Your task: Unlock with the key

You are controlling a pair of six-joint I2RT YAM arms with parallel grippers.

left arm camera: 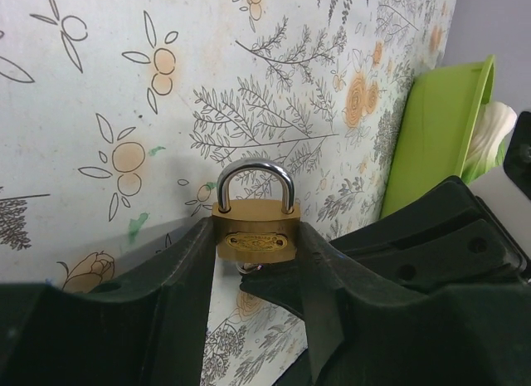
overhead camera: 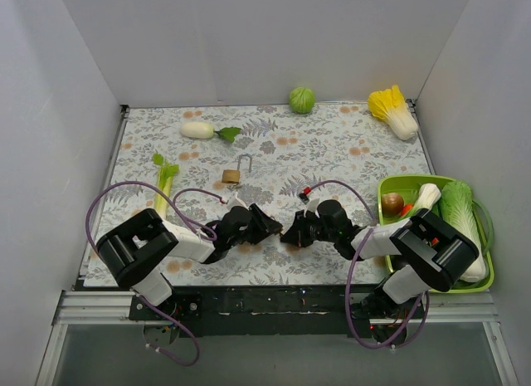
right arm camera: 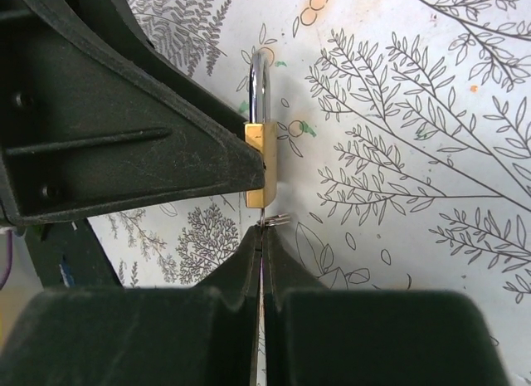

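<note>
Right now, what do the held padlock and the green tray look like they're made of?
Padlock body: looks like brass, a yellow-gold metal with a satin sheen and an oval mark on its face. Its shackle: probably polished steel, silver and mirror-bright with sharp highlights. Tray: most likely moulded plastic, uniform lime green with a smooth, slightly glossy rim.
</note>
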